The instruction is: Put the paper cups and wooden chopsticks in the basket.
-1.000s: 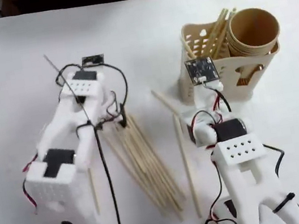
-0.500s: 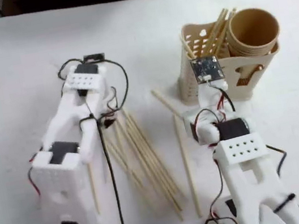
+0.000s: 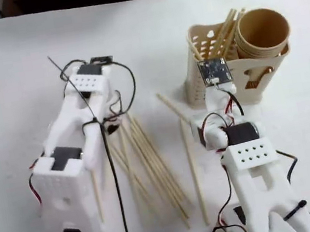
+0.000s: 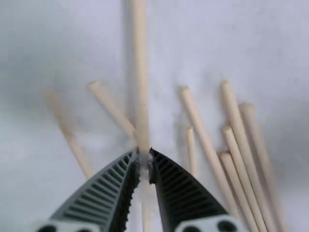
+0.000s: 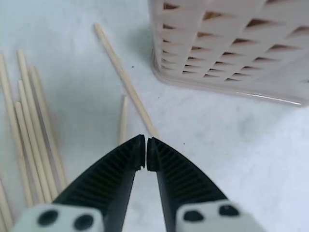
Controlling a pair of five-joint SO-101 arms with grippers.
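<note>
Wooden chopstick (image 4: 140,72) in left hand (image 4: 144,155), one basket (image 3: 195,88), one cup stack (image 3: 263,32)

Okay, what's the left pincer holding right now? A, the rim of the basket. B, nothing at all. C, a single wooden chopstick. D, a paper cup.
C: the left wrist view shows the left pincer shut on one chopstick, which runs on between its jaws.

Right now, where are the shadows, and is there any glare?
Left wrist view: the chopstick in the left gripper casts a soft shadow on the table. Right wrist view: shadow rims the basket base. High view: even light, no glare.
</note>
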